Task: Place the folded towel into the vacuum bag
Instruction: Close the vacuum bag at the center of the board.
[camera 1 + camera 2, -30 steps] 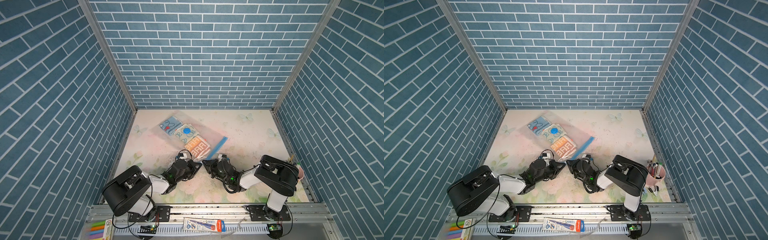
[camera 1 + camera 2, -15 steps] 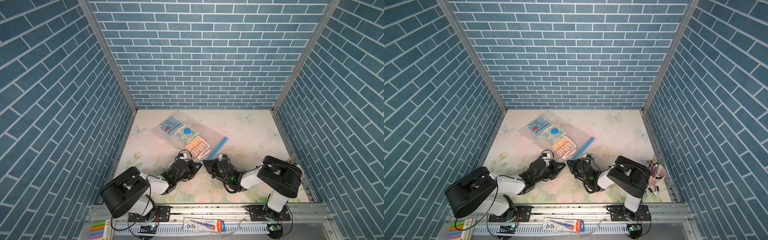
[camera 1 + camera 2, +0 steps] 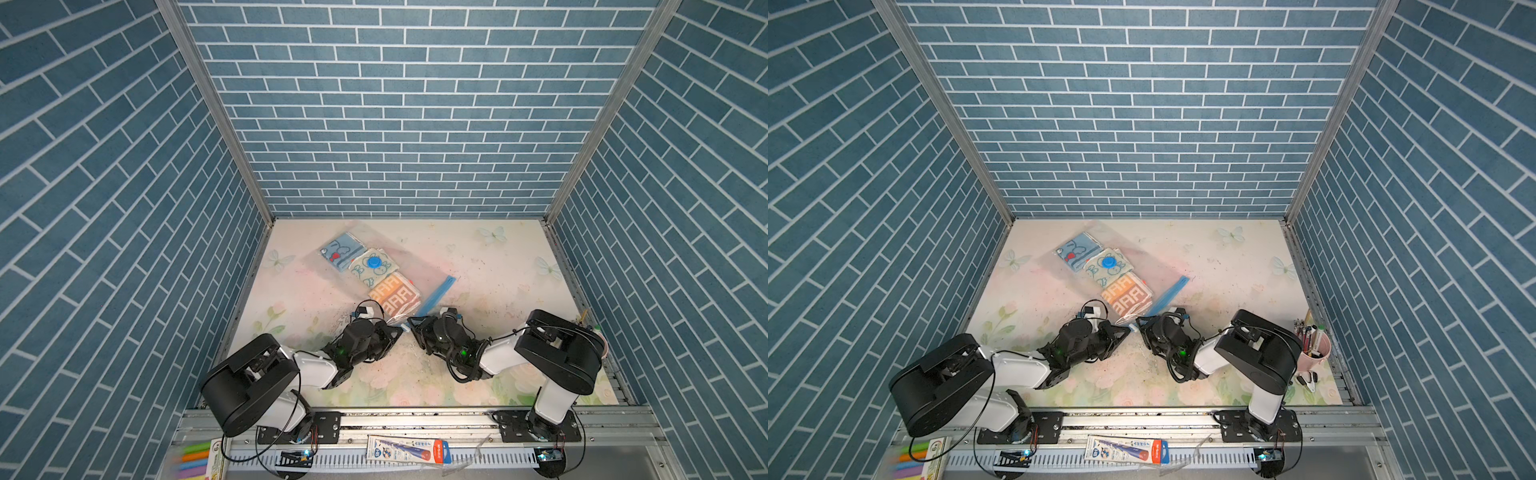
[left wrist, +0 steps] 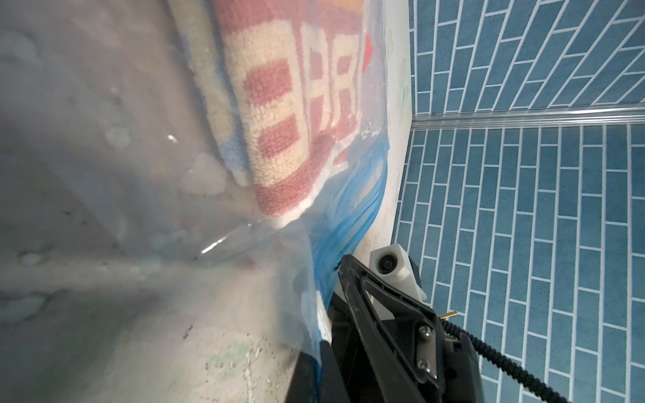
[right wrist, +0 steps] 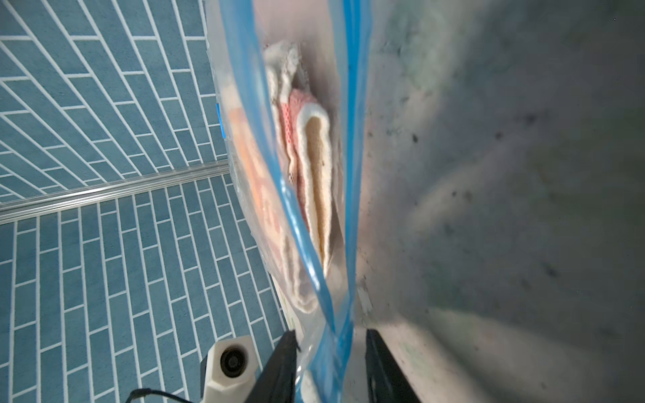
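Already 3 towels point(image 3: 365, 275) crowd vacuum bag point(image 3: 436, 293).

The vacuum bag point(image 4: 223, 244) was a thin clear plastic film, glossy and a little hazy, with a smooth blue plastic zip strip point(image 5: 350, 174). The orange towel point(image 4: 279, 115) inside was looped terry cloth, rough and matt. The table point(image 5: 506, 174) looked matt and speckled. The frame rail point(image 5: 115, 190) was brushed metal with a dull shine.
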{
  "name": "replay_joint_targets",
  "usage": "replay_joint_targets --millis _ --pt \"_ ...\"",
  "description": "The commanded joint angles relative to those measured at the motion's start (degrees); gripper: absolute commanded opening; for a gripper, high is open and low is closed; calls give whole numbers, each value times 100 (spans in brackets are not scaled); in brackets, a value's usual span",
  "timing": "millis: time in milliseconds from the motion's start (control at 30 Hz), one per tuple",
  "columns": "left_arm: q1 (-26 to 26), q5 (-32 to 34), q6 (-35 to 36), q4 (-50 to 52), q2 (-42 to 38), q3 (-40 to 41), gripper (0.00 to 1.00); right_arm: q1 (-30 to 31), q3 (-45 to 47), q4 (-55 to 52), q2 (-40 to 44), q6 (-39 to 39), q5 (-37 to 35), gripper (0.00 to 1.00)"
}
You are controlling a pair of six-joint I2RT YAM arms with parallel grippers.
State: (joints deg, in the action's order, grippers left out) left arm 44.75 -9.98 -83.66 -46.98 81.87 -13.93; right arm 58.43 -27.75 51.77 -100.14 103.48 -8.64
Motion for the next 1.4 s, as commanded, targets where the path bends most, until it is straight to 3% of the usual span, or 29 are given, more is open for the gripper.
replay_joint_targets --millis 0,733,1133,1367 --pt "1 75 139 93 -64 -80 0 3 -182 -8 -25 682 -12 40" --pt "3 59 139 66 40 -161 0 159 -480 20 -138 769 258 39" --pt "-1 98 156 171 -62 -115 0 159 -315 209 -45 893 85 20" --pt "-1 110 146 163 -92 -55 0 160 -210 176 62 919 -19 3"
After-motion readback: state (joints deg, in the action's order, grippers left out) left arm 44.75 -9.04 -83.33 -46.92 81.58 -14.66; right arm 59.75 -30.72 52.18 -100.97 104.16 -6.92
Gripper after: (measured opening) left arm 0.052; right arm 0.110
